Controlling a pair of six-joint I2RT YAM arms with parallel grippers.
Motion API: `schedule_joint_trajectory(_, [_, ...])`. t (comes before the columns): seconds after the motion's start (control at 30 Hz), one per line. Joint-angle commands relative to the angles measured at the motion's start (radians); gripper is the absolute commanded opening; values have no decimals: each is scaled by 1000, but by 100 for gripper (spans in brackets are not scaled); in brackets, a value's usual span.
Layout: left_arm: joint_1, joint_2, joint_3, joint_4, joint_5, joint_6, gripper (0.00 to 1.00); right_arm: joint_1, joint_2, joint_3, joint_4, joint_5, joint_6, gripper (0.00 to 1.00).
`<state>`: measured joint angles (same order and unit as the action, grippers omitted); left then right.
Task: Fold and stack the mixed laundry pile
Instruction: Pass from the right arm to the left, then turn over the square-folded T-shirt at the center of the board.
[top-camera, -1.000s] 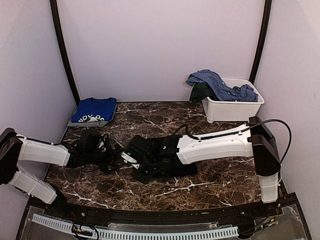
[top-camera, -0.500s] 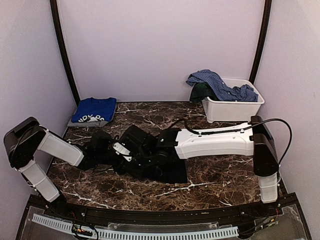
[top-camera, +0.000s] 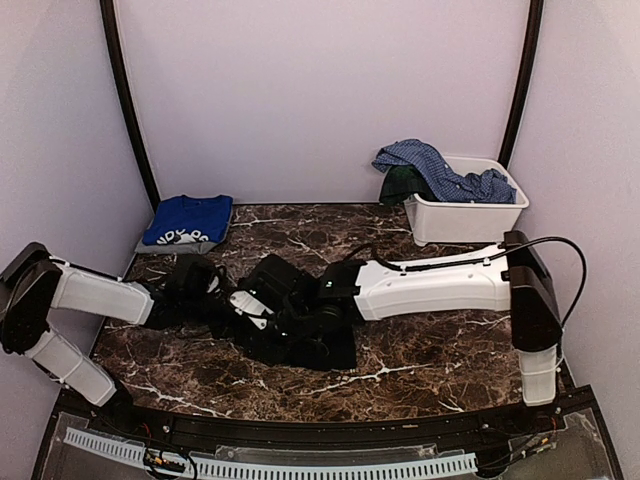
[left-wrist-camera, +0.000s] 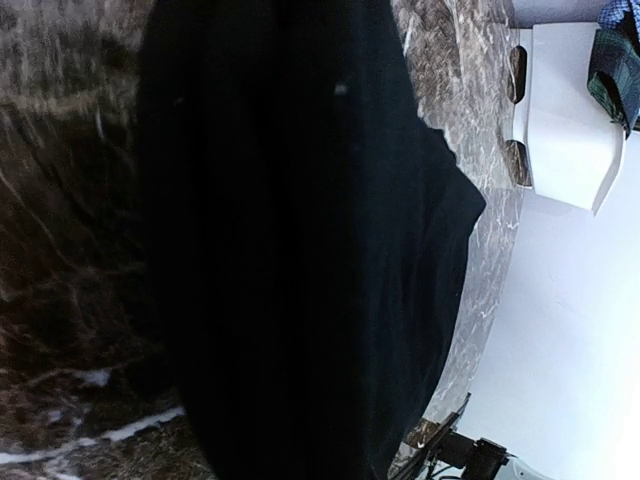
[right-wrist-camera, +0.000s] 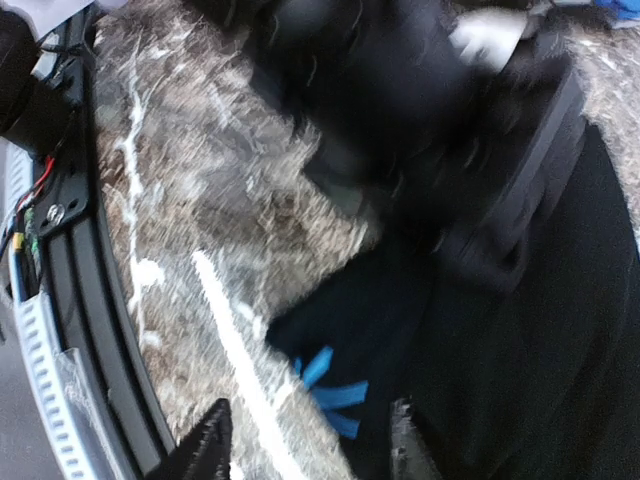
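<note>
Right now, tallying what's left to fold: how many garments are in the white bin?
2: a blue checked shirt draped across the bin, and a dark green garment under it at the bin's left end. More may be hidden underneath.

No text, label, brand or number can be read in any view. White printed characters are seen along the near edge of the folded royal-blue tee (top-camera: 188, 220), at the middle left of the top view, but they are too small to be made out.
</note>
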<state>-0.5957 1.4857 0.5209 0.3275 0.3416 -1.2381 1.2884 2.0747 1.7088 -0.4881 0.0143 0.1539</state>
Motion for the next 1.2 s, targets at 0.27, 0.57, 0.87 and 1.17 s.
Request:
schedule_joint_trajectory(0.27, [287, -85, 433, -1020, -209, 627, 0, -194, -417, -346, 125, -145, 119, 88])
schedule_joint_trajectory(0.57, [363, -99, 881, -1513, -655, 840, 0, -301, -651, -575, 138, -163, 129, 89])
schedule_joint_trajectory(0.87, [164, 178, 1168, -1773, -788, 799, 0, -331, -742, -658, 138, -172, 132, 90])
schedule_joint_trajectory(1.17, [-175, 516, 1215, -1436, -504, 633, 0, -377, -816, -748, 130, -174, 190, 91])
